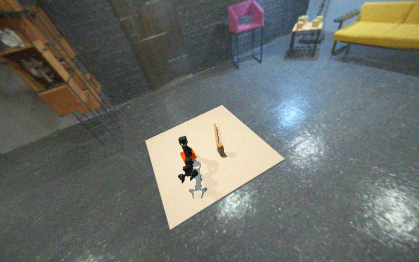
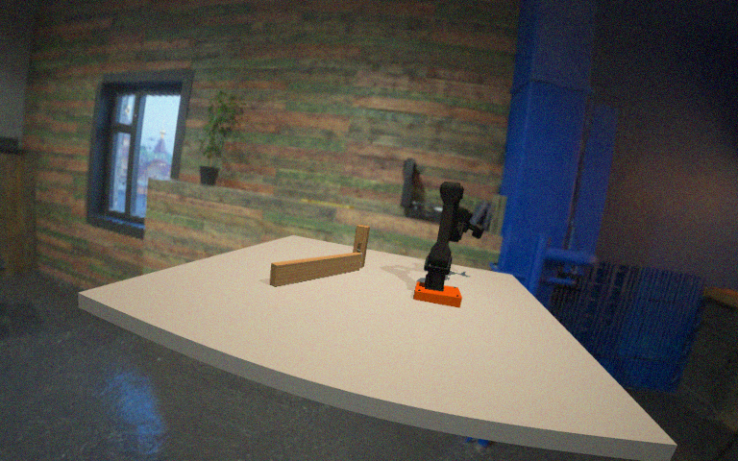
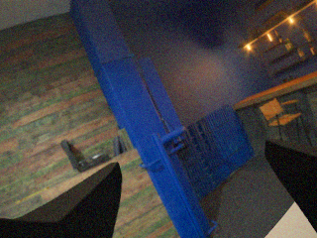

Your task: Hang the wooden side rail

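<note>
1. A pale beige table [image 1: 244, 166] [image 2: 381, 336] [image 3: 295, 224] with a flat top and a thick grey edge.
2. On it stands an orange base [image 1: 183, 155] [image 2: 437, 298], carrying the black arm.
3. Well apart from the base, a wooden post [image 1: 220, 149] [image 2: 361, 237] stands upright.
4. A wooden rail [image 1: 216, 134] [image 2: 315, 269] reaches the post, its far end on the tabletop.
</note>
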`<state>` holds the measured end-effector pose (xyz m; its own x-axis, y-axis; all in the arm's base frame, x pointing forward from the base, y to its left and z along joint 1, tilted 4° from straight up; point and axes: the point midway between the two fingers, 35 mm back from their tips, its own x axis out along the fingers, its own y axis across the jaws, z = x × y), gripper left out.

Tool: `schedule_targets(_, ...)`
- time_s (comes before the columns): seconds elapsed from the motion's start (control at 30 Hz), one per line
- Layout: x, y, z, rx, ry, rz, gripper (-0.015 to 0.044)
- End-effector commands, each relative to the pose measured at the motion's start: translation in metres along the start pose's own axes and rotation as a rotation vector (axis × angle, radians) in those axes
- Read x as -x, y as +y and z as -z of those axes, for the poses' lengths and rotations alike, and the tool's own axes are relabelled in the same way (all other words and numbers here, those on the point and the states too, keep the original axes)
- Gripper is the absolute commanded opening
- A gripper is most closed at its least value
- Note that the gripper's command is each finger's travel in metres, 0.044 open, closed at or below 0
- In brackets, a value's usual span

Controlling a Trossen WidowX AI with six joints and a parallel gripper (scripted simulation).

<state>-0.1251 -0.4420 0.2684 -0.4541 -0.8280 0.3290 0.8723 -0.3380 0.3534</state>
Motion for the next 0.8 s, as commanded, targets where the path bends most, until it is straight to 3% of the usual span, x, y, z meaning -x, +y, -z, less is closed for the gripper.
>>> schedule_targets(0.0, 0.001, 0.002, 0.000, 0.001, 0.005, -0.005, 0.0426)
schedule_targets(0.3, 0.079, 0.095, 0.016, 0.079, 0.218, -0.298, 0.0440)
schedule_targets(0.77, 0.263, 0.170, 0.036, 0.219, 0.487, -0.878, 0.0440)
